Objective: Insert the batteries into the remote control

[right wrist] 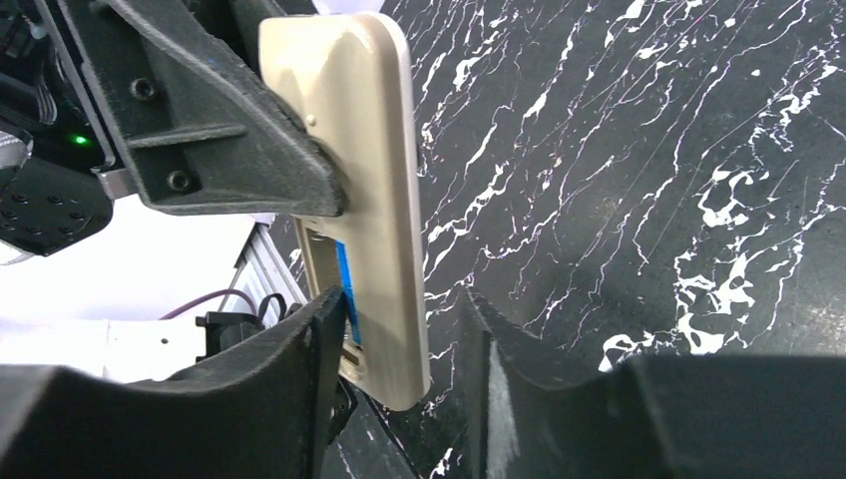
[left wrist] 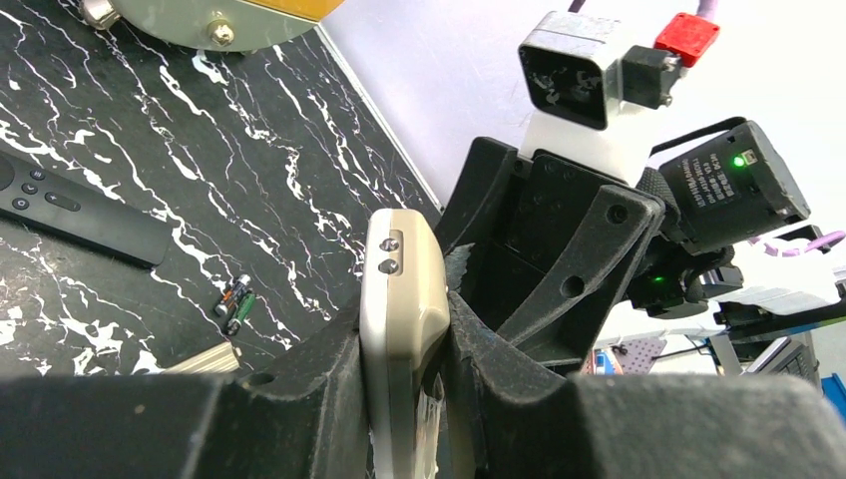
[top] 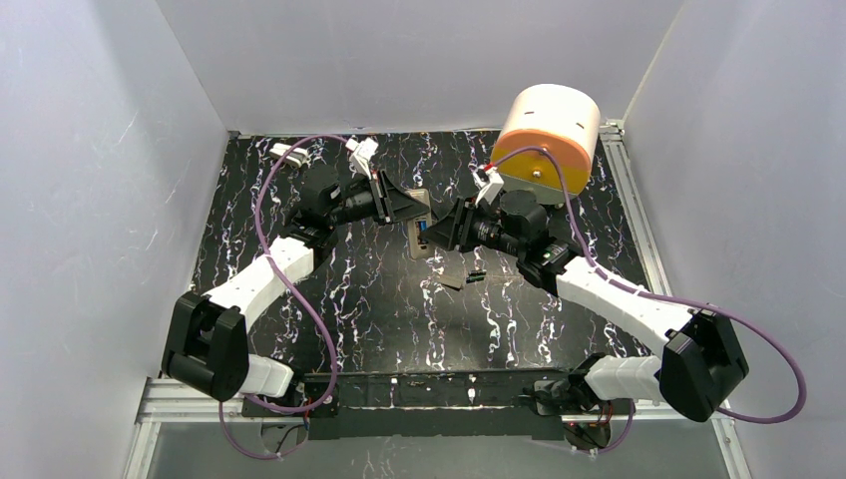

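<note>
Left gripper: jaws clenched across the cream-white remote control, which is held on edge above the middle of the surface. Right gripper: jaws parted around the remote's lower end, with one finger close by the compartment side and a visible gap at the other edge. A blue battery sits in the open compartment. Loose batteries lie on the surface, near a black remote but apart from it. The near half of the surface is open. An orange-and-cream drum stands at the far right corner.
</note>
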Controlling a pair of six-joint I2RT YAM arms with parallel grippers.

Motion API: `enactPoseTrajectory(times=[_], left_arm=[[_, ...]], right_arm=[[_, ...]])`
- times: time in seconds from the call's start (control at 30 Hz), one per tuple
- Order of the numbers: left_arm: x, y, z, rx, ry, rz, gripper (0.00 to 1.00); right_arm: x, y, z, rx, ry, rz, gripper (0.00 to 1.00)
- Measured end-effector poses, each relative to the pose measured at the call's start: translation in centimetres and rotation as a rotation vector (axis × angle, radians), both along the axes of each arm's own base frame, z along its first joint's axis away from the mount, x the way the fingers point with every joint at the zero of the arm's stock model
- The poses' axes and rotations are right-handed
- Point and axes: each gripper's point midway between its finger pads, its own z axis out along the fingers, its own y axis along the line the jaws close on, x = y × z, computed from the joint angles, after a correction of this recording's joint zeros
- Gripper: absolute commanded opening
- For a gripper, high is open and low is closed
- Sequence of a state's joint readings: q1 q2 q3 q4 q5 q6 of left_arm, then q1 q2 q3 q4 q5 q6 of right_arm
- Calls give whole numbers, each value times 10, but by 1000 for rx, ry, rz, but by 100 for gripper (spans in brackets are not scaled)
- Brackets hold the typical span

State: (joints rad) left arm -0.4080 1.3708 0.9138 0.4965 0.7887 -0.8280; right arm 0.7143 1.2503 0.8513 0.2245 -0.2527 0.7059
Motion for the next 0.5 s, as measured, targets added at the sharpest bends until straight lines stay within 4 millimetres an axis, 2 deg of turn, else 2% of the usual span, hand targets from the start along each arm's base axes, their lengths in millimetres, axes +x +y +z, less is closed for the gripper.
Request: enactPoseTrajectory(times=[0.13,0.3,0.43,0.5], left_arm=[[2,1,-2,8,4,13,0],[3,2,-5,15,16,21,0],[3,3,-5,15,16,24,0],[3,4,-4,15,13,32,0]], right_arm=[[-1,1,1,-3,-4,-2,41],[-2,2,0,-6,-3,-1,41],[-1,2,0,-6,2,-6,68],[1,-2,-1,-13,13,-30,74]])
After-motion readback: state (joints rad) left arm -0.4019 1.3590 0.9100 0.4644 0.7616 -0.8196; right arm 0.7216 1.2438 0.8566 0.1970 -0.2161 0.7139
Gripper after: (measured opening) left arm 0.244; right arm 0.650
